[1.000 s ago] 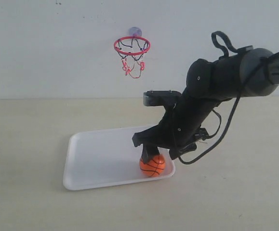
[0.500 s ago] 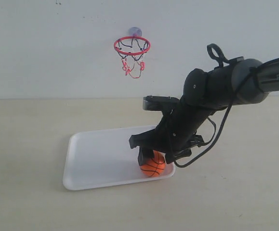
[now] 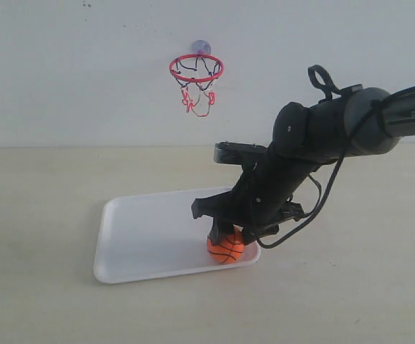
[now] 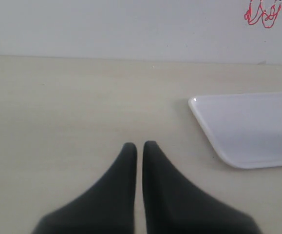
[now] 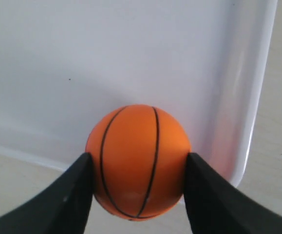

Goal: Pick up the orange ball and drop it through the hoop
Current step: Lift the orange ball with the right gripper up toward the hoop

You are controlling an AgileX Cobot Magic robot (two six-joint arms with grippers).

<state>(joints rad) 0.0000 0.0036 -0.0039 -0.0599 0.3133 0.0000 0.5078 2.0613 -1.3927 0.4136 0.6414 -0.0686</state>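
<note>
The orange ball (image 3: 226, 248) with thin black seams sits in the near right corner of the white tray (image 3: 142, 236). My right gripper (image 3: 225, 238) reaches down onto it from the right. In the right wrist view both black fingers (image 5: 77, 185) press the sides of the orange ball (image 5: 138, 161), so the right gripper (image 5: 138, 157) is shut on it. The hoop (image 3: 196, 69), a red ring with a string net, hangs on the back wall, above and beyond the tray. My left gripper (image 4: 139, 145) is shut and empty over bare table, beside the tray (image 4: 248, 126).
The tray's raised rim (image 5: 257, 97) runs just beside the ball. A pale wall stands behind the beige table (image 3: 42, 215). The net's red strings (image 4: 262, 12) show at the edge of the left wrist view.
The right arm came down and slightly left over the ball, and its fingers closed on it. The ball shifted a little to the left. The hoop and tray stayed put.
</note>
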